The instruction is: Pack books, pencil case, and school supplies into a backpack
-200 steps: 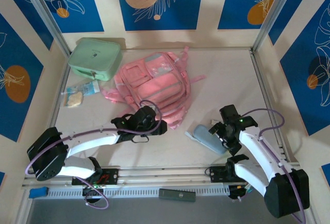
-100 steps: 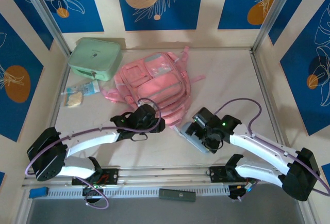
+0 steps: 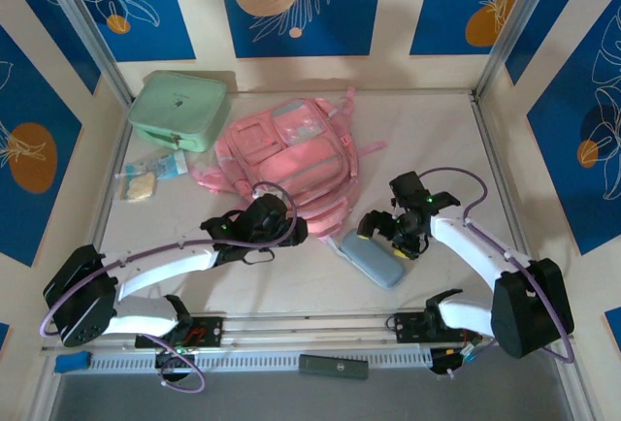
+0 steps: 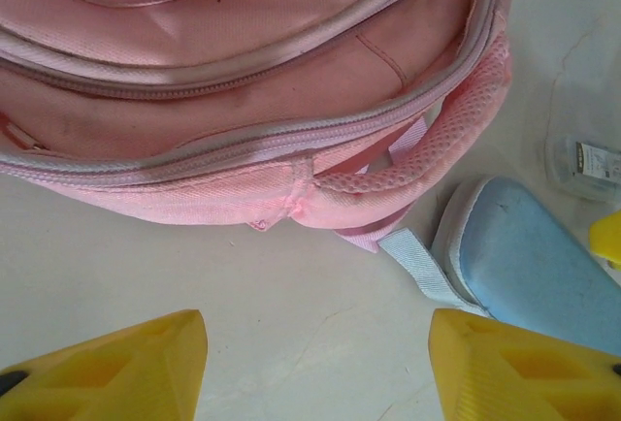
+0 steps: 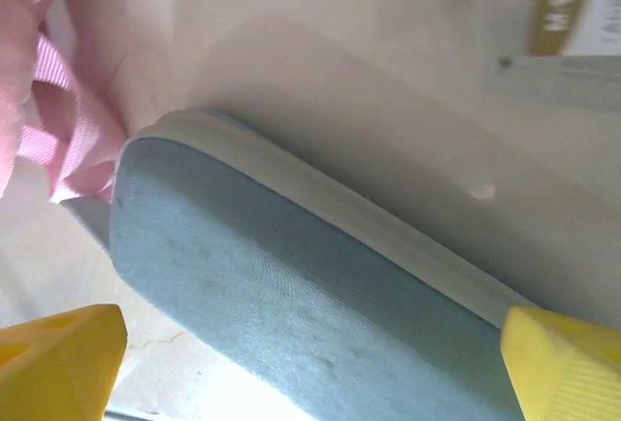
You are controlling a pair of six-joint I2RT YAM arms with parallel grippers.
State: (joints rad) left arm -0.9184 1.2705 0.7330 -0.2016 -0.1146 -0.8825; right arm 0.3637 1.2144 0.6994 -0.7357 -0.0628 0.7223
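Illegibly, a yellow label (image 5: 561,4) neighbours the pencil case (image 5: 291,285).

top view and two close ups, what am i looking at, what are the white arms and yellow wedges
Two robot arms are bolted to the table. The top picture comes from a fixed camera above them; each close-up comes from a camera on one wrist, and the yellow wedges are that arm's fingers. On the table lie a pink backpack, a grey-blue pencil case and a mint-green case. The left gripper is open in front of the backpack; the right gripper is open over the pencil case. Neither holds anything.
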